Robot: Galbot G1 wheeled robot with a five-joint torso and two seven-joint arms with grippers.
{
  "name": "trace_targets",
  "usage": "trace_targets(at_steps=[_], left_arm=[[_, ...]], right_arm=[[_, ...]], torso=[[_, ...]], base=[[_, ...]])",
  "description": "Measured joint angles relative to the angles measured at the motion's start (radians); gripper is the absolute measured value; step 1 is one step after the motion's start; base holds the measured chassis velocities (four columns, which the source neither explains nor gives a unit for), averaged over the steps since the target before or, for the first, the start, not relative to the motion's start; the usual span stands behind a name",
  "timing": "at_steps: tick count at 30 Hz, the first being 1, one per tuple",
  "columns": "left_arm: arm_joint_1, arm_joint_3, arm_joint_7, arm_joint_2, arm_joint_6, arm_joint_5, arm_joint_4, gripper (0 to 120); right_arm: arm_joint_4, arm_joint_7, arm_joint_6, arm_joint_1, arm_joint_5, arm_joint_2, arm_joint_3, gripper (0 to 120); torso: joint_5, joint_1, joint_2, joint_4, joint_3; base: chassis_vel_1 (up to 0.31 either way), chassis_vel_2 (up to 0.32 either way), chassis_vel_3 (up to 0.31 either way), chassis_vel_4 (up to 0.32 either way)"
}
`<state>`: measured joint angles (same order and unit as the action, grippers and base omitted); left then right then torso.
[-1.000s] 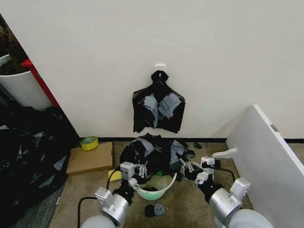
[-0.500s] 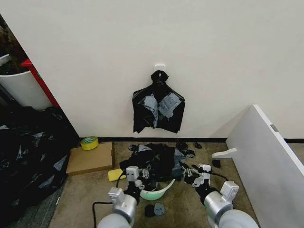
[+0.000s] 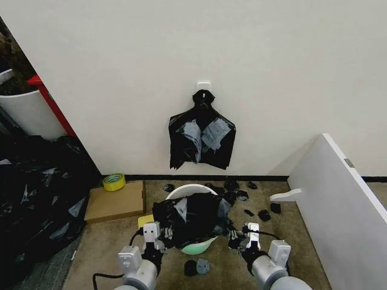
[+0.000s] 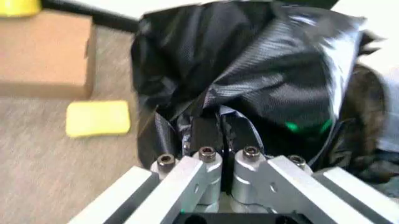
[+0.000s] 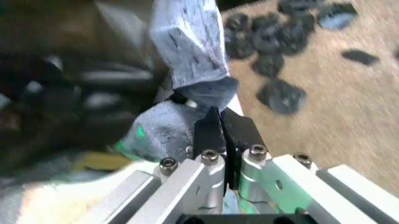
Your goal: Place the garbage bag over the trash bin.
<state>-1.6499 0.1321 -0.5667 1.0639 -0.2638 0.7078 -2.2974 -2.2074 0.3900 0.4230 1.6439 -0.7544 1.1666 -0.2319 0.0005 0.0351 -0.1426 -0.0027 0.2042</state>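
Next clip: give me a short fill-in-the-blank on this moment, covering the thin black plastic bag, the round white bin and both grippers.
1. The thin glossy black garbage bag lies draped across the near part of the round white plastic trash bin's ____.
2. The left gripper is ____ on the bag's edge.
3. The right gripper pinches the bag's edge on the bin's ____ side.
4. The flat brown cardboard box on the floor carries a roll of ____ tape.

Missing words: rim; shut; right; yellow
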Motion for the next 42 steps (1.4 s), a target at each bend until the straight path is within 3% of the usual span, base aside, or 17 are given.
trace_targets(at_steps=[13, 25, 33, 42], left_arm=[[-0.04, 0.007, -0.095, 0.011, -0.061, 0.108, -0.015, 0], [-0.017, 0.014, -0.119, -0.046, -0.093, 0.168, 0.013, 0], [0.032, 0.037, -0.12, -0.046, -0.076, 0.17, 0.097, 0], [0.084, 0.029, -0.104, -0.033, -0.033, 0.138, 0.187, 0]], right_arm=[[-0.012, 0.065, 0.178, -0.001, -0.052, -0.025, -0.032, 0], [0.053, 0.031, 0.22, -0.015, 0.023, -0.015, -0.02, 0], [0.099, -0.009, 0.197, -0.032, 0.081, -0.013, -0.012, 0], [0.173, -0.084, 0.095, -0.071, 0.205, 0.016, 0.012, 0]], torso=[[0.0002, 0.0, 0.0, 0.0, 0.0], [0.0, 0.0, 0.0, 0.0002, 0.0], [-0.0001, 0.0, 0.0, 0.0, 0.0], [0.0, 0.0, 0.0, 0.0001, 0.0]], base=[[0.0, 0.0, 0.0, 0.0], [0.0, 0.0, 0.0, 0.0], [0.0, 0.0, 0.0, 0.0], [0.0, 0.0, 0.0, 0.0]])
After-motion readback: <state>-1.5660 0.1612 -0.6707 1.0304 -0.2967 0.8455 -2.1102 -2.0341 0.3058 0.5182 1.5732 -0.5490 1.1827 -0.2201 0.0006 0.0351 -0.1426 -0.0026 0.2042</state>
